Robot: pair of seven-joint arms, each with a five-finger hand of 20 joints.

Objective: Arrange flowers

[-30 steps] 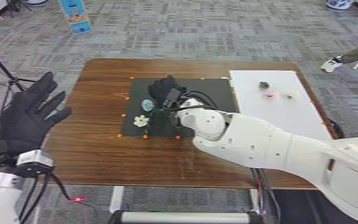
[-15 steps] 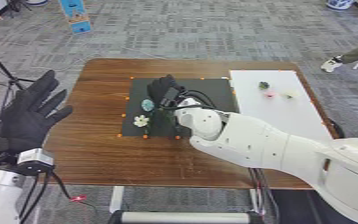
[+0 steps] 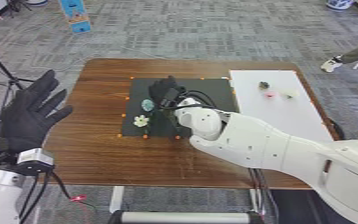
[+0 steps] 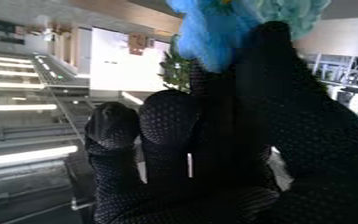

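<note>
Blue flower point(image 4: 213, 37) pinched by right hand point(image 3: 163, 89), white flower point(image 3: 141, 120) near, black mat point(image 3: 215, 89) beneath, left hand point(image 3: 23, 122) spread wide

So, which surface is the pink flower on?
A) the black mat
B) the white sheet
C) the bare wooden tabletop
B: in the head view, the pink flower lies on the white sheet, to the right of the black mat.

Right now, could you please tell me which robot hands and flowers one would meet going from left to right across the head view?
Left robot hand, white flower, right robot hand, pink flower, pale flower.
</note>
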